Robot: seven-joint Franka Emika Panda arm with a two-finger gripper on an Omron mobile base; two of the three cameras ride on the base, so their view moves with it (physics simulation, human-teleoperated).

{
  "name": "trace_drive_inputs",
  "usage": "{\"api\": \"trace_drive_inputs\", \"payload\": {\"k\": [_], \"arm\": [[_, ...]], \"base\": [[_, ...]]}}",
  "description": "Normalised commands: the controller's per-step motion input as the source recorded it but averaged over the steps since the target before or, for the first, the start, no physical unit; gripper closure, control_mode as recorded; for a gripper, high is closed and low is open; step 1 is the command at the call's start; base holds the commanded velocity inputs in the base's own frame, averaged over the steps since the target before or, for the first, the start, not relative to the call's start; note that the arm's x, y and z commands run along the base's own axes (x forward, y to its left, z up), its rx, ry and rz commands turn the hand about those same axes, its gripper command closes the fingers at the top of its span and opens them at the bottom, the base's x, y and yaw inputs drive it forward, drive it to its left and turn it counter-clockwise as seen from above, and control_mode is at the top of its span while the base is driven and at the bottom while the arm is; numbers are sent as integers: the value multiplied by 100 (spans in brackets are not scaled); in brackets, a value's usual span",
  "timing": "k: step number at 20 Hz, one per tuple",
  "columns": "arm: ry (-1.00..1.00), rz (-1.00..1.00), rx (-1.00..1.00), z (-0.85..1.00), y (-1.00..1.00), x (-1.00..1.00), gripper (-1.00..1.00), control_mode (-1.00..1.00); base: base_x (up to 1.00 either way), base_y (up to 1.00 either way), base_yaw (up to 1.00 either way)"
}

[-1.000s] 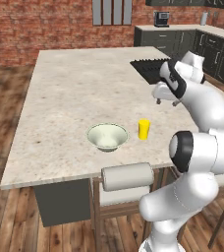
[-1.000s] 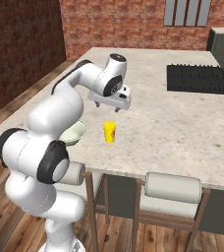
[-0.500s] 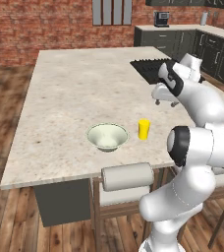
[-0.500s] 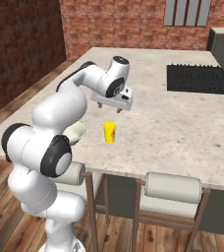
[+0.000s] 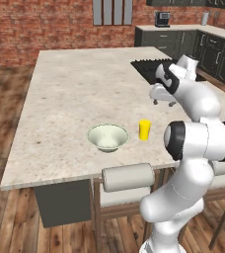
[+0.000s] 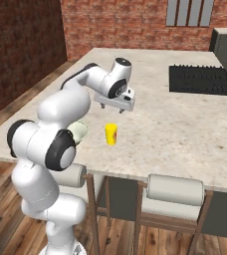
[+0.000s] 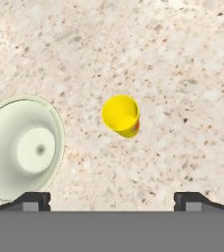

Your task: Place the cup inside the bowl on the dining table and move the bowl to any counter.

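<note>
Red brick walls (image 5: 45,24), wooden floor (image 5: 6,99), padded stools (image 6: 175,191).

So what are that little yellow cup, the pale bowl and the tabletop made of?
The cup looks like matte plastic: flat yellow with a red-orange mark on its side, no shine. The bowl seems glazed ceramic, smooth pale green-white with soft shading. The dining table top looks like polished stone, beige with fine dark speckles. All are rendered, so these are guesses.

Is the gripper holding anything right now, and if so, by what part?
Nothing is held. The gripper hangs open above the table, with the yellow cup standing free below it, beside the bowl.
</note>
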Motion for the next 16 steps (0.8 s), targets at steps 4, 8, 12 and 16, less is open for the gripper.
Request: {"api": "trace_drive_inputs", "payload": {"k": [4, 8, 12, 16], "arm": [[0, 0, 0, -16, 0, 30, -100, -100], [0, 0, 0, -20, 0, 32, -100, -100], [0, 0, 0, -19, 0, 31, -100, -100], [0, 0, 0, -12, -4, 28, -100, -100]], "base": [[0, 0, 0], [0, 0, 0], [0, 0, 0], [0, 0, 0]]}}
